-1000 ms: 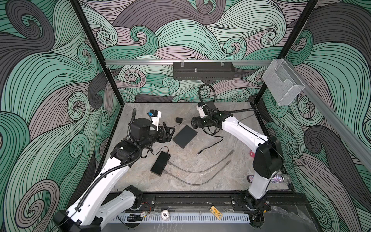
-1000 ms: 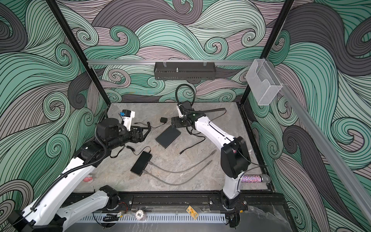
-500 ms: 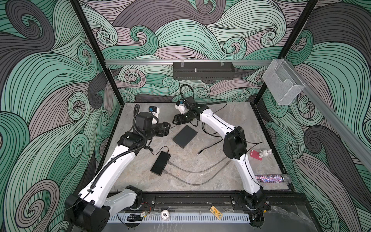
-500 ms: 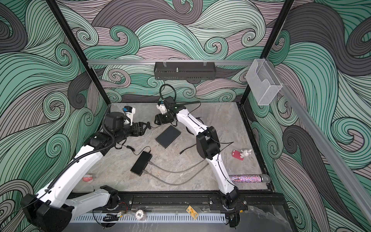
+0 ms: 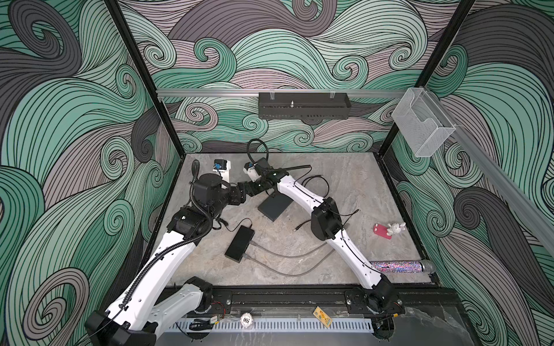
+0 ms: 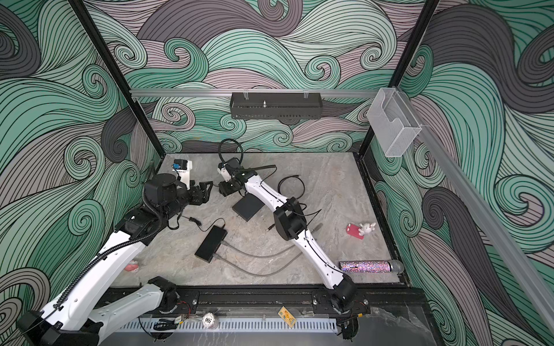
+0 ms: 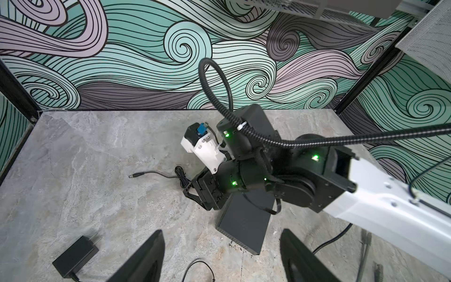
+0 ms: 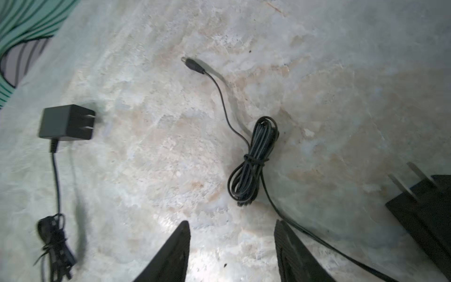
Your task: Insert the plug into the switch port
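**Clearly, the plug is loose on the table and both grippers are empty**

Seen from the right wrist, the small barrel plug (image 8: 192, 65) lies flat on the stone-patterned table (image 8: 146, 175), far and left of centre in the scene. Its thin black lead runs back to a tied cable bundle (image 8: 253, 161). The right gripper (image 8: 232, 222) points down at the table just short of that bundle. Its jaws stand moderately apart with nothing between them, and they touch neither the lead nor the plug.

From the left wrist, the left gripper (image 7: 222, 230) is spread wide and holds nothing. It hovers nearer the front than the plug, facing the far wall.

One black power adapter (image 8: 66, 122) rests near and left of the plug, prongs out, with its own knotted lead. A second adapter (image 8: 427, 210) shows at the frame's edge.

Two dark boxes lie apart from the plug. A flat dark box (image 5: 274, 206) sits mid-table, partly under the right arm and just right of its gripper. A long black box (image 5: 239, 244) sits nearer the front, with two grey cables (image 5: 287, 254) plugged into its right side. I cannot tell which box is the switch. In both top views the plug itself is too small to pick out.
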Available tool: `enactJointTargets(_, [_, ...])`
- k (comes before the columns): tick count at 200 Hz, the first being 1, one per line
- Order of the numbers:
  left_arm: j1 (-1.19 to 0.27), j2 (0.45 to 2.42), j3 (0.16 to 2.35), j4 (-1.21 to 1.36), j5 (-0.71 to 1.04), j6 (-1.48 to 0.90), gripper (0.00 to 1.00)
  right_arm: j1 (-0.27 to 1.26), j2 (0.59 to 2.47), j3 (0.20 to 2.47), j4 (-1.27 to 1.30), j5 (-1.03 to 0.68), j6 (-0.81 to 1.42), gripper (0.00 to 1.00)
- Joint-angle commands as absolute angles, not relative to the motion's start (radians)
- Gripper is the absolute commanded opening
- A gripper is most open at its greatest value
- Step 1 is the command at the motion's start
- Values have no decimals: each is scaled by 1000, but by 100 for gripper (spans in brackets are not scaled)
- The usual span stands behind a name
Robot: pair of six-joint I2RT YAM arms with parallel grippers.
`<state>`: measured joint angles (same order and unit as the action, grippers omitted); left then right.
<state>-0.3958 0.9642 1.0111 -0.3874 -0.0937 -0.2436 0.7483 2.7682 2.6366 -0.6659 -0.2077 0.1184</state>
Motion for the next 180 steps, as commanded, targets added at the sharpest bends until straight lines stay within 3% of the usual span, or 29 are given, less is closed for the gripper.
enactJointTargets(1, [-411,941,1006,-370,-128,-219,76,755,2782,2676,-592,-129,162,55])
enactJointTargets(83, [-431,925,1004,-374,-142,-207,76,755,2828,2655,-504,-257,396,50])
enactJointTargets(131, [-441,921,1002,-380,-153,-198,76,762,2853,2648,-490,-193,461,45])
enactJointTargets(180, [-446,920,1002,-381,-157,-193,76,767,2806,2561,-538,-124,482,14])
